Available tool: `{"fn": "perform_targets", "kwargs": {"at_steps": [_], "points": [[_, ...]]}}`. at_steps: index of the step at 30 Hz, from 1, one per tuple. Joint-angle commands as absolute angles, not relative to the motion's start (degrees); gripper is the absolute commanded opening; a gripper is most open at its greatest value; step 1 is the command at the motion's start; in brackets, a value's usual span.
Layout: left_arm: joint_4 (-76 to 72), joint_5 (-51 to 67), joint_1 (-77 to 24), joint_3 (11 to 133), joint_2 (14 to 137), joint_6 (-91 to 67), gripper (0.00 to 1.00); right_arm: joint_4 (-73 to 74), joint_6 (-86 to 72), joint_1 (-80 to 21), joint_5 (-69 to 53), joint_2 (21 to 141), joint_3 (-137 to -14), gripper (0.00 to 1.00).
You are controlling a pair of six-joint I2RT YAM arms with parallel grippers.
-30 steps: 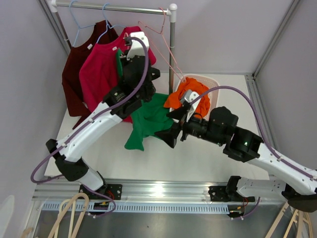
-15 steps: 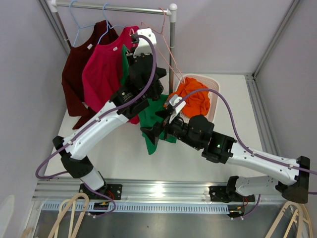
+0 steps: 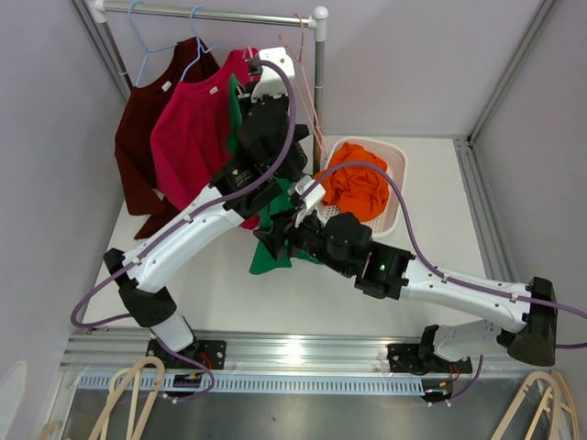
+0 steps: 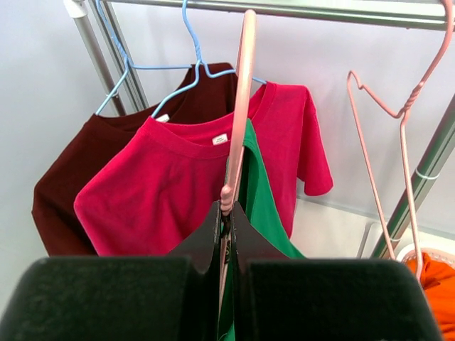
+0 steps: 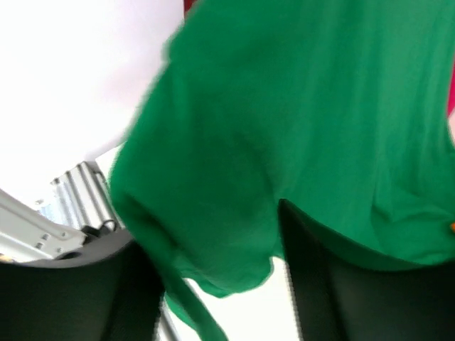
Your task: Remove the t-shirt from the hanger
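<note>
Below the rail [image 4: 284,8], the left gripper [image 4: 227,213] is pinched tight on the pink hanger [image 4: 242,106], right beside the red shirt [image 4: 170,192]. The green t-shirt [image 3: 269,260] is on that hanger, draping down from it toward the table [image 3: 206,280]. At its lower edge the right gripper [image 5: 220,245] is closing, with green cloth bunched between its fingers [image 5: 78,291].
</note>
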State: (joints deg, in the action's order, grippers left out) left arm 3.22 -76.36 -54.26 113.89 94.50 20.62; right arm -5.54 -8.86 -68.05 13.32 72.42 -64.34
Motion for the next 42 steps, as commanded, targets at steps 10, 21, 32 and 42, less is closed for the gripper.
{"fn": "perform_targets", "kwargs": {"at_steps": [10, 21, 32, 42], "points": [[-0.3, -73.0, -51.2, 119.1, 96.2, 22.0, 0.01, -2.3, -10.7, -74.1, 21.2, 64.6, -62.4, 0.0], [10.6, -68.0, -44.2, 136.0, 105.5, 20.3, 0.01, 5.9, -13.6, -86.2, 32.4, 58.5, -59.1, 0.0], [9.8, -66.4, -42.3, 137.8, 106.7, 20.8, 0.01, 9.7, -21.8, -95.9, 40.9, 57.2, -52.5, 0.0], [47.0, -51.9, -50.1, 137.1, 95.7, -10.1, 0.01, 5.7, -16.2, -89.6, 42.9, 58.6, -52.7, 0.0]]}}
